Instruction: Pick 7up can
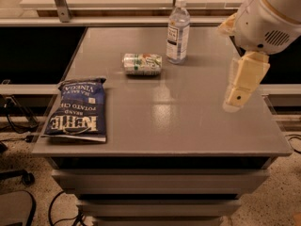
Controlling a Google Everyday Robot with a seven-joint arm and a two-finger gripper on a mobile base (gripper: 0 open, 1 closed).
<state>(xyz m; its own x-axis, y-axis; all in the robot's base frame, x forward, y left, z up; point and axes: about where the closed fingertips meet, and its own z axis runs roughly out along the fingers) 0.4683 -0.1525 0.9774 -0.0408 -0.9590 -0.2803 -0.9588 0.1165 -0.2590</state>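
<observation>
The 7up can lies on its side on the grey table, toward the back centre, just left of the clear water bottle. It is silvery-white and green with a small red mark. My gripper hangs from the white arm at the right, above the table's right side. It is well to the right of the can and nearer the front, and it touches nothing.
A clear water bottle with a white cap stands upright right of the can. A blue Kettle chips bag lies flat at the front left. Cables run on the floor at left. A shelf rail runs behind the table.
</observation>
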